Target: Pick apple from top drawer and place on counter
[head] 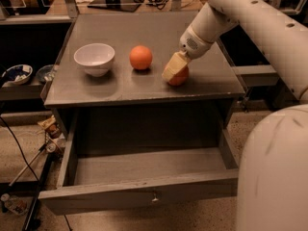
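The apple rests on the counter, right of centre near the front edge; only its red lower right side shows. My gripper comes down from the upper right and is shut on the apple, its tan fingers covering the apple's left and top. The top drawer is pulled wide open below the counter, and its grey inside shows nothing in it.
A white bowl stands on the counter's left side, with a plain orange fruit between it and the apple. My white arm and base fill the right side. Cables and clutter lie on the floor at left.
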### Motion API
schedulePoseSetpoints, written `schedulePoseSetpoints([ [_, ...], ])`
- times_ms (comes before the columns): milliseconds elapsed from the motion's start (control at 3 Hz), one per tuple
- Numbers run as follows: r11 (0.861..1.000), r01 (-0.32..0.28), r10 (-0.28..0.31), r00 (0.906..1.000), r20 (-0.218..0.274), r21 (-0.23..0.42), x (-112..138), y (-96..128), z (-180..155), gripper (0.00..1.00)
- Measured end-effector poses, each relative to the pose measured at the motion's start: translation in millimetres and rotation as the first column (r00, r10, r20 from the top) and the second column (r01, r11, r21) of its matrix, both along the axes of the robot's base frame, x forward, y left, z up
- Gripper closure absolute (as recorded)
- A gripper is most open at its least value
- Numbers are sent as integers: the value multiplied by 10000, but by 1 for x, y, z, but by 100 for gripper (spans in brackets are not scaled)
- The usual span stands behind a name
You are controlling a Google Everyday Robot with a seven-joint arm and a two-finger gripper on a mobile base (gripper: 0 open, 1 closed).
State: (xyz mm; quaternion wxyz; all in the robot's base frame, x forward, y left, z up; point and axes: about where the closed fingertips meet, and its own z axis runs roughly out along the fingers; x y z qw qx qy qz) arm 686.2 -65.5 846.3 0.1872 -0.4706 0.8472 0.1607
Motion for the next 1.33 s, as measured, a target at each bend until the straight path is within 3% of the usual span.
schedulePoseSetpoints([
  [333,9999,66,-66,10000,1,79,-2,2,-3,100],
  [1333,9999,66,-66,10000,0,80,-2,2,-3,27],
])
